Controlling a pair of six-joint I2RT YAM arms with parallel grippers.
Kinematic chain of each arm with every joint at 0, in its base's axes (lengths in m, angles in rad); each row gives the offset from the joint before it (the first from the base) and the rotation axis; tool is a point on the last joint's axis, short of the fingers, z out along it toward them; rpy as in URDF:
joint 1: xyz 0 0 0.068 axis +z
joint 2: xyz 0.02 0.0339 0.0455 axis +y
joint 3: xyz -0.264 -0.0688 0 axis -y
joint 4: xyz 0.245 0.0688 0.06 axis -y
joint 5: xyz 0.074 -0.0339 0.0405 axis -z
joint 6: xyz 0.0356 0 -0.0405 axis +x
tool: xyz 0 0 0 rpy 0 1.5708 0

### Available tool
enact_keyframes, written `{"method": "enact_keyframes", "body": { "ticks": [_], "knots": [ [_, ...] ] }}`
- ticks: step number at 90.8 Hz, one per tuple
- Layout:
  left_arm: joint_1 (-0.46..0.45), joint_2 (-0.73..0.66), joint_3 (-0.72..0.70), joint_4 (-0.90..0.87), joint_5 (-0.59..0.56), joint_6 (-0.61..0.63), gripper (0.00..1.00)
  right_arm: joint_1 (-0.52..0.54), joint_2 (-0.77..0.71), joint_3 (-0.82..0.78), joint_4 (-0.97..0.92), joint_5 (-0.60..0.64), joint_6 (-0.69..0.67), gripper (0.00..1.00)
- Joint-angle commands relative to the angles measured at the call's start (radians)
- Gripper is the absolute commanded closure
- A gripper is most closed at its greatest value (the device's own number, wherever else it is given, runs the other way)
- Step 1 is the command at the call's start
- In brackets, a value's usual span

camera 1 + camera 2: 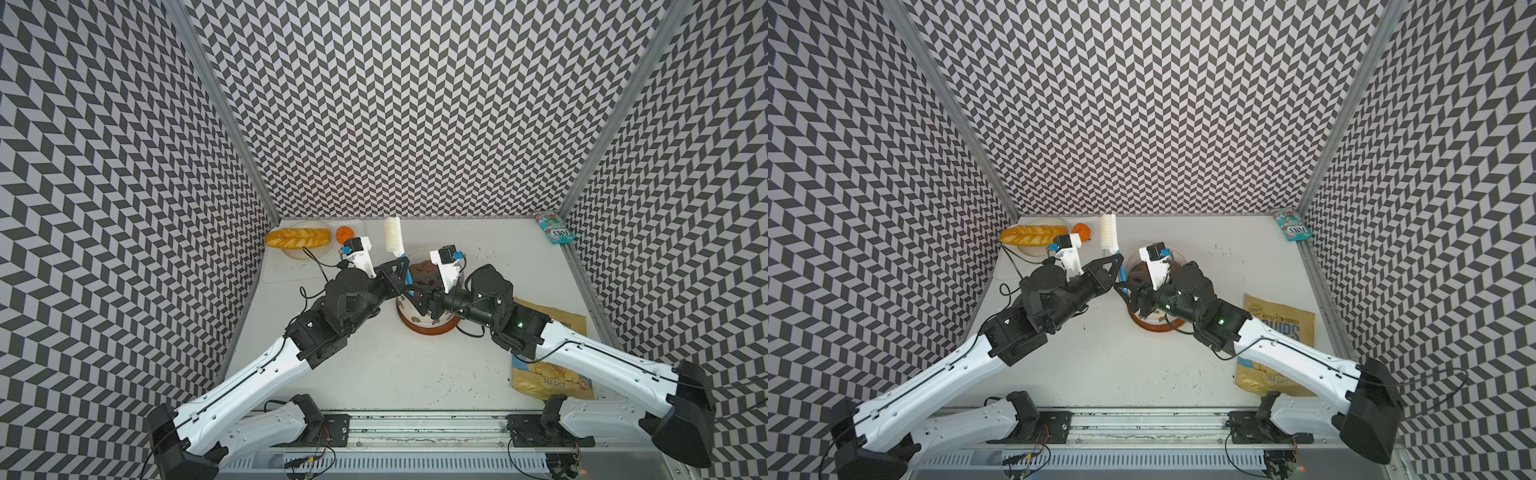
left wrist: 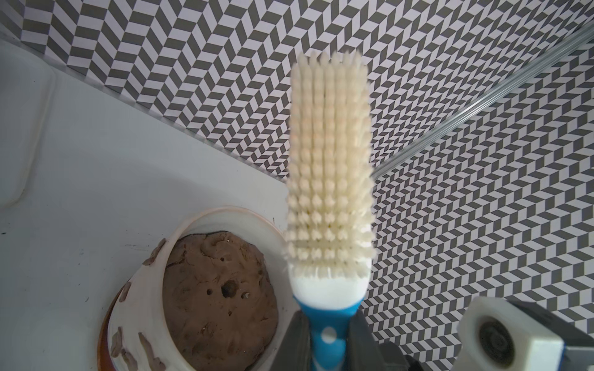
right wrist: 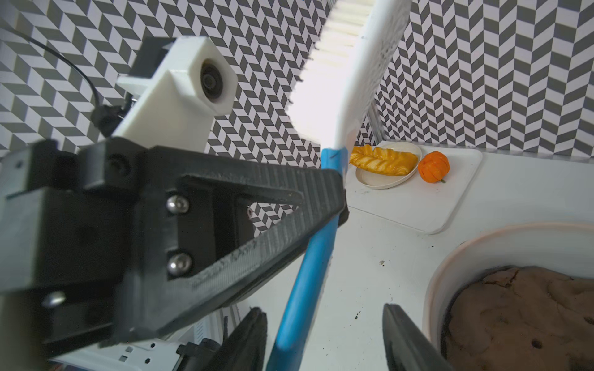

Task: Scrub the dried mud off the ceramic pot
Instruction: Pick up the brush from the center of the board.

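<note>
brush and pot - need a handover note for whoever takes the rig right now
Left gripper: shut on the brush by its blue handle, bristles up, beside the ceramic pot.
Right gripper: open, jaws either side of the handle's lower end, not gripping.
Pot stands on the saucer, soil inside.
Done: brush picked up.
Left: dried mud blotches remain on the pot's wall; scrub them off.

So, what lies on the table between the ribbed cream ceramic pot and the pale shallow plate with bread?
Bare white table, then the flat white tray under the pale shallow plate, per the right wrist view.
</note>
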Motion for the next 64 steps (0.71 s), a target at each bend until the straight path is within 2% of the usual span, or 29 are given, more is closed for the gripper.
{"method": "enact_keyframes", "body": {
  "ticks": [1, 7, 22, 32, 38, 52, 64],
  "knots": [
    [-0.008, 0.004, -0.008, 0.056, 0.019, 0.012, 0.94, 0.005, 0.017, 0.036, 0.038, 0.032, -0.010, 0.46],
    [-0.009, 0.005, -0.011, 0.058, 0.018, 0.014, 0.93, 0.005, 0.032, 0.052, 0.029, 0.036, -0.011, 0.50],
    [-0.017, 0.011, -0.016, 0.066, 0.019, 0.025, 0.90, 0.008, 0.052, 0.068, 0.025, 0.044, -0.019, 0.70],
    [-0.018, 0.012, -0.021, 0.066, 0.023, 0.025, 0.87, 0.012, 0.062, 0.086, -0.001, 0.067, -0.045, 0.87],
    [-0.017, 0.011, -0.023, 0.066, 0.027, 0.025, 0.79, 0.013, 0.063, 0.086, -0.009, 0.087, -0.057, 1.00],
    [-0.015, 0.000, -0.015, 0.043, 0.031, 0.019, 0.54, 0.013, 0.057, 0.092, -0.035, 0.161, -0.126, 1.00],
    [0.006, -0.019, -0.013, 0.022, 0.075, -0.014, 0.41, 0.013, 0.038, 0.093, -0.047, 0.260, -0.283, 1.00]
  ]
}}
